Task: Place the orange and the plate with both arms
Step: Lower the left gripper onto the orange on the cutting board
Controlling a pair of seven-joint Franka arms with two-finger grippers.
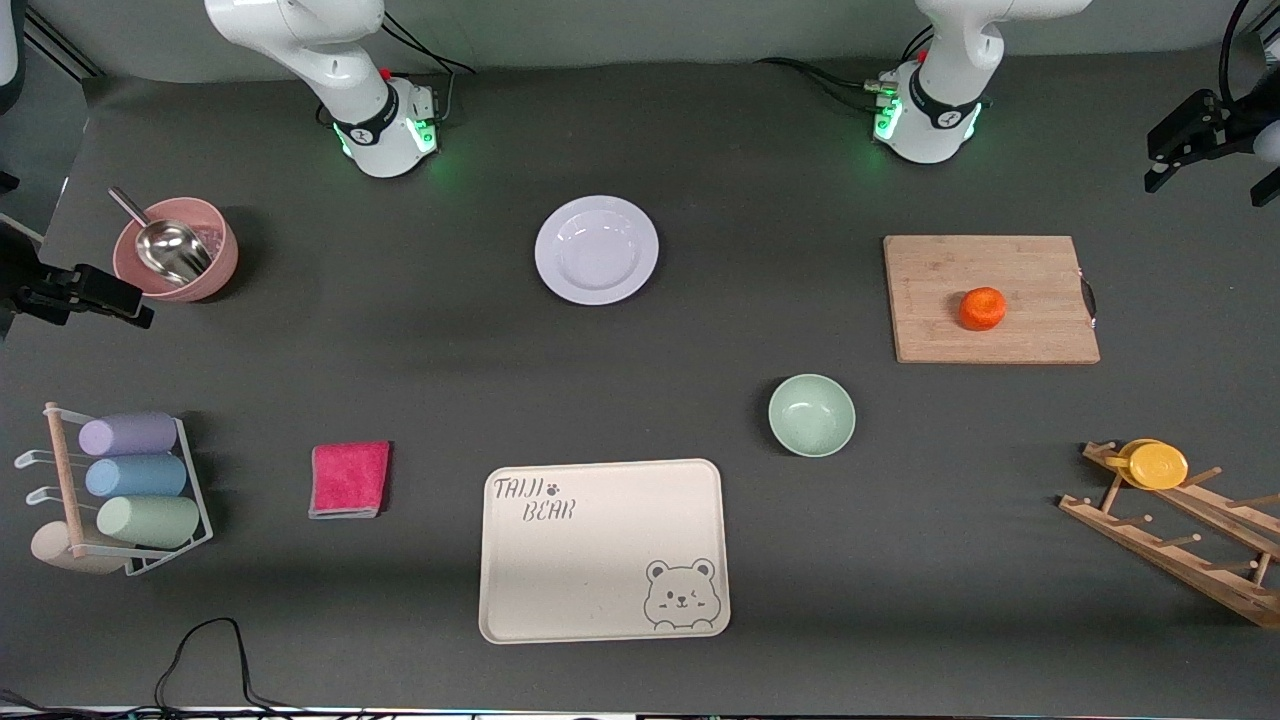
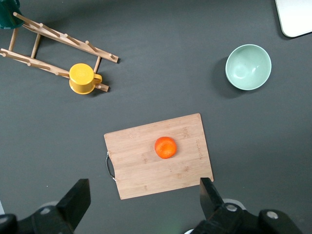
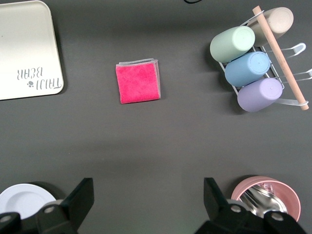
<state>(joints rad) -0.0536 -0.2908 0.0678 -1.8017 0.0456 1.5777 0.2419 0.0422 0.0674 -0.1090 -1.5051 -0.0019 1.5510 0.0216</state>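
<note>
The orange (image 1: 983,308) (image 2: 165,147) lies on a wooden cutting board (image 1: 940,280) (image 2: 146,170) toward the left arm's end of the table. The lavender-white plate (image 1: 597,249) (image 3: 22,197) sits empty on the dark table between the two arm bases. My left gripper (image 2: 145,197) hangs open high over bare table at the board's edge, holding nothing. My right gripper (image 3: 147,197) is open and empty, high over bare table between the plate and a pink bowl (image 3: 265,197). Both grippers show in the front view.
A mint-green bowl (image 1: 811,414) and a cream bear tray (image 1: 600,590) lie nearer the front camera. A pink cloth (image 1: 349,479), a rack of cups (image 1: 130,490) and the pink bowl with a scoop (image 1: 176,250) are at the right arm's end. A wooden rack with a yellow cup (image 1: 1155,464) is at the left arm's end.
</note>
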